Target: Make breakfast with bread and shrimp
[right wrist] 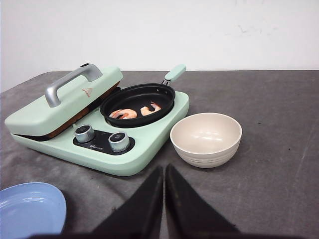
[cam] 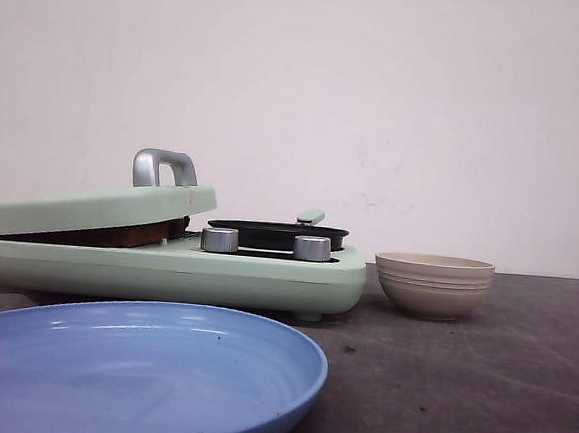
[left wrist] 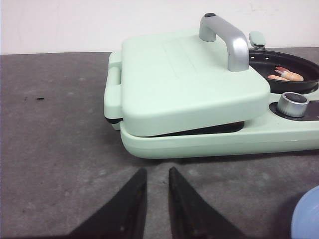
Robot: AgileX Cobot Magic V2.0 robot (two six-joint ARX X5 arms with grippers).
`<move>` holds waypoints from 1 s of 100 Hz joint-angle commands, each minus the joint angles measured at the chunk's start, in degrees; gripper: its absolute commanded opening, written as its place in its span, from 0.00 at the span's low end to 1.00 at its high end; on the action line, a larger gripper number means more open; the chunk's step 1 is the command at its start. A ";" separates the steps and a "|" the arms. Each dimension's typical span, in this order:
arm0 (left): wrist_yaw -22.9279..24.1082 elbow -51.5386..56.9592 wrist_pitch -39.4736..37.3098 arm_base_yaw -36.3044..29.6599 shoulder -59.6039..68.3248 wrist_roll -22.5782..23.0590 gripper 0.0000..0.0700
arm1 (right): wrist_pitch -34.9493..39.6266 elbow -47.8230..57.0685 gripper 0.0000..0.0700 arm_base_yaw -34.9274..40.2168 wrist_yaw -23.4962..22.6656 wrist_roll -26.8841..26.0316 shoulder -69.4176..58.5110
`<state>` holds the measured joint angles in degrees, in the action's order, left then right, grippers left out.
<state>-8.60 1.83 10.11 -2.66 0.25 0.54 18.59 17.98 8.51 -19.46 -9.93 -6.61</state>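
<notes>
Left pincer (left wrist: 157,177) slightly parted; right pincer (right wrist: 164,172) looks nearly closed, both empty.

green breakfast maker (cam: 166,262), beige bowl (cam: 433,285), blue plate (cam: 137,370)

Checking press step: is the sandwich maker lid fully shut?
Not fully. The lid rests tilted with a gap along its edge; something brown shows in the gap.

Breakfast maker (cam: 165,267) sits on counter (cam: 476,392), left of centre. Its lid (cam: 89,209) covers the left half, nearly closed. Pan (right wrist: 137,102) sits on its right half, two shrimp (right wrist: 132,112) inside. Two knobs (cam: 265,244) in front of pan. Bowl (cam: 433,284) just right of maker. Plate (cam: 127,369) nearest, front left.
</notes>
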 commanded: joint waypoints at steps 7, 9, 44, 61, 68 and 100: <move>-0.39 -1.03 0.17 0.00 0.00 -0.11 0.00 | -0.61 0.35 0.00 -0.02 0.02 -0.55 0.04; -0.37 -1.03 0.17 0.00 0.00 -0.11 0.00 | -0.61 0.35 0.00 -0.02 0.02 -0.55 0.04; -0.37 -1.03 0.17 0.00 0.00 -0.11 0.00 | -0.61 0.35 0.00 -0.02 0.02 -0.55 0.04; -0.37 -1.03 0.17 0.00 0.00 -0.11 0.00 | -0.52 0.35 0.00 -0.02 0.04 -0.52 0.04; -0.37 -1.03 0.17 0.00 0.00 -0.11 0.00 | -0.48 0.11 0.00 -0.04 0.98 0.39 0.04; -0.37 -1.03 0.17 0.00 0.00 -0.11 0.00 | -17.16 -14.71 0.00 -1.03 16.20 12.33 4.04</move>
<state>-8.75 1.83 10.09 -2.66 0.25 0.54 4.03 5.91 7.81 -4.27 -1.04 -4.03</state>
